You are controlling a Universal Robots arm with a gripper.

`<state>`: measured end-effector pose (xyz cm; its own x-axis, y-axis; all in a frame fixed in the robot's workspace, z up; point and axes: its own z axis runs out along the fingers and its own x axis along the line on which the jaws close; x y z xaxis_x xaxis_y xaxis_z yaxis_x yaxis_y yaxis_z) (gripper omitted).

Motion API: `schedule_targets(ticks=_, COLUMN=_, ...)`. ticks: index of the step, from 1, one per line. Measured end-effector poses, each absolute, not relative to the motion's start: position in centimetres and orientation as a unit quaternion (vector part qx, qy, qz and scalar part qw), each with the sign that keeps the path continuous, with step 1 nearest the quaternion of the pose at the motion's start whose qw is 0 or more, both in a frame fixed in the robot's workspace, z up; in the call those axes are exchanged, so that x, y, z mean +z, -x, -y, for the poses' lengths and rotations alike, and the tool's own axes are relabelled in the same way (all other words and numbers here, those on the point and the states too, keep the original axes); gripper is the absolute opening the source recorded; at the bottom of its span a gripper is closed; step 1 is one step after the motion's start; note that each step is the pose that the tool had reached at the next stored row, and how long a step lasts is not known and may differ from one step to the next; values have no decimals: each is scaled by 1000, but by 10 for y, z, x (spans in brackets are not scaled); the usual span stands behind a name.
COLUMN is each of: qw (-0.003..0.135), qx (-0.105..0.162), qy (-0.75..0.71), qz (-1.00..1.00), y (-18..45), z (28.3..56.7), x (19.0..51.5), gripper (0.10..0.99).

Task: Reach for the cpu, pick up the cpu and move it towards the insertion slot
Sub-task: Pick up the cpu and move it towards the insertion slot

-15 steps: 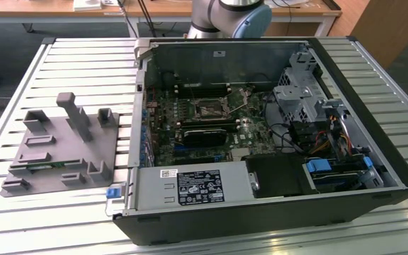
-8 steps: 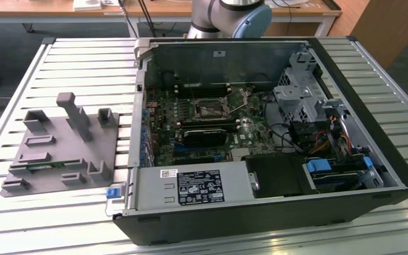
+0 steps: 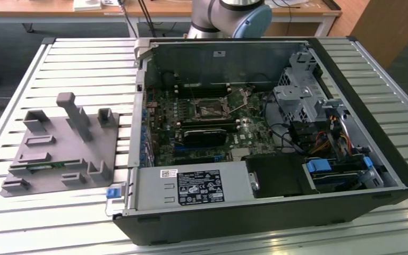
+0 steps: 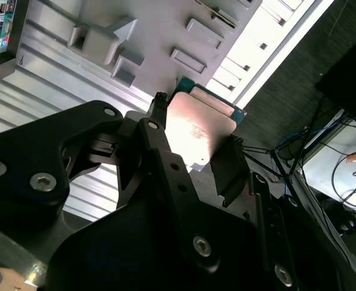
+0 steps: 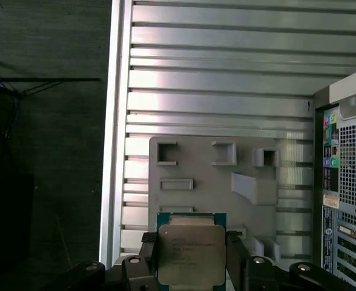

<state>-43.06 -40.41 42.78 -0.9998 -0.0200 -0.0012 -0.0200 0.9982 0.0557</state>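
The cpu [image 5: 190, 251] is sitting pinched by two opposite edges in the claw [image 5: 191, 262], its pale metal top facing the camera in the first wrist view. The claw is holding it at a wide spread, with a dark finger [image 5: 148, 260] pressing on each side. The frame is cutting off the chip's near end there, and the print on its lid is too small to make out. In the second wrist view the cpu [image 4: 201, 128] is glaring with reflected light and showing a thin green rim along one edge, while the black linkage of the claw [image 4: 197, 121] is covering its nearer corner. How high the chip is hanging cannot be told.

Behind the chip, the grey holder [image 5: 214, 182] is lying flat on the slatted metal table [image 5: 214, 60]. The chip is overlapping the holder's edge in the first wrist view. The open computer case [image 5: 347, 200] is standing just beside the holder.

In the exterior view the insertion slot [image 3: 210, 110] is lying inside the computer case [image 3: 374, 159], its dark centre framed in silver, with a long black card [image 3: 204, 137] at its six o'clock. The grey holder [image 3: 55, 143] is resting at nine o'clock from the case. The arm's base [image 3: 232, 15] is rising at twelve o'clock, cropped by the frame. A drive cage [image 3: 299, 98] and cables are crowding the slot's three o'clock side.
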Motion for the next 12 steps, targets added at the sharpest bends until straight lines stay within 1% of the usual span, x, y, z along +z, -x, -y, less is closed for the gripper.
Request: schedule_targets(ticks=12, qw=0, qx=28, qy=10, qz=-1000, y=419, z=404, x=428, gripper=541)
